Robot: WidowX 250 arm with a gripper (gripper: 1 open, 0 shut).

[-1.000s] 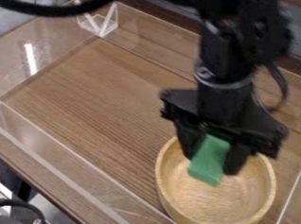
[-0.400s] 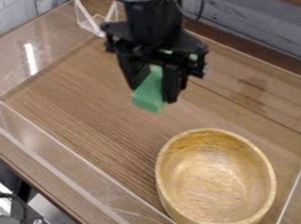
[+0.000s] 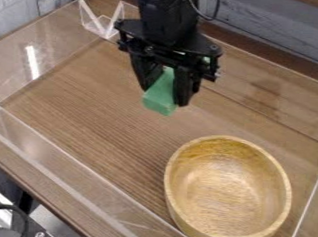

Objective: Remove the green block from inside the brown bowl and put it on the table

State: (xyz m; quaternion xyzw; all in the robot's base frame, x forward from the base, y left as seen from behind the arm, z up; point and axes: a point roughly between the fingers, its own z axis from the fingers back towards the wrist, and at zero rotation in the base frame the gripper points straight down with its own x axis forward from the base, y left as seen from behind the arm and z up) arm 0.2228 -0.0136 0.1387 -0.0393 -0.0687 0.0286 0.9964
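Observation:
My black gripper (image 3: pixel 163 91) hangs over the middle of the table (image 3: pixel 82 107), shut on the green block (image 3: pixel 160 94). The block sits tilted between the two fingers, its lower end sticking out below them, above the wood surface. The brown bowl (image 3: pixel 229 190) stands at the front right with nothing inside it, well apart from the gripper.
Low clear acrylic walls (image 3: pixel 40 144) run along the table's left and front edges. A small clear folded piece (image 3: pixel 97 20) stands at the back left corner. Cables hang from the arm (image 3: pixel 167 16) at the top.
The gripper lifted the green block out of the bowl and carried it up and to the left over the table. In the last moment it shifted only slightly right.

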